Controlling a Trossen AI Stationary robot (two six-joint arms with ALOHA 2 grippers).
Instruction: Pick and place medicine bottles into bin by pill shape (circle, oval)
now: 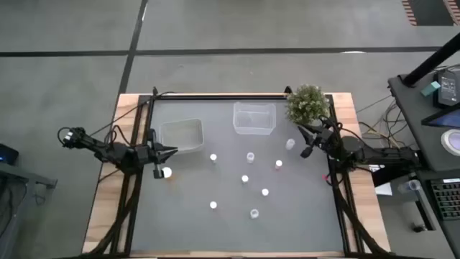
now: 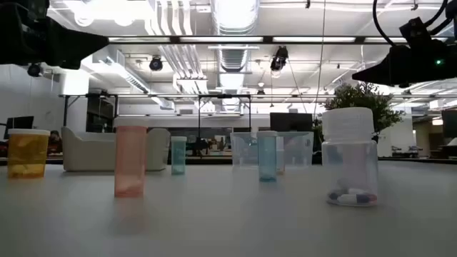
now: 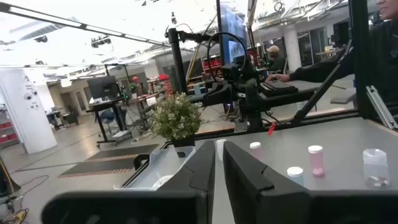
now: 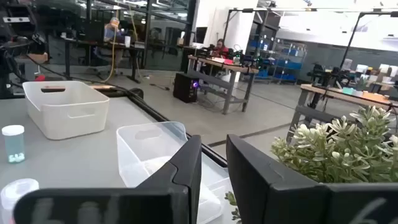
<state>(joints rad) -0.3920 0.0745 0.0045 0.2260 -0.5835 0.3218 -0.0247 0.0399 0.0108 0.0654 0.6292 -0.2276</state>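
the left gripper [image 1: 171, 151] hangs at the table's left side beside the frosted tub [image 1: 181, 134], fingers pressed together, empty. the right gripper [image 1: 303, 141] sits by the potted plant [image 1: 307, 103], fingers a narrow gap apart — holding nothing. the medicine bottles [image 1: 244, 179] stand scattered mid-table, none in the clear tub [image 1: 254, 119].

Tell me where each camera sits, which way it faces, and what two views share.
High: overhead, straight down on the table; both arms show.
Low: table height, level across the bottles; arms overhead.
Left wrist: past the left gripper toward the plant.
Right wrist: past the right gripper toward the tubs.
Shared: both wrist views show the plant.
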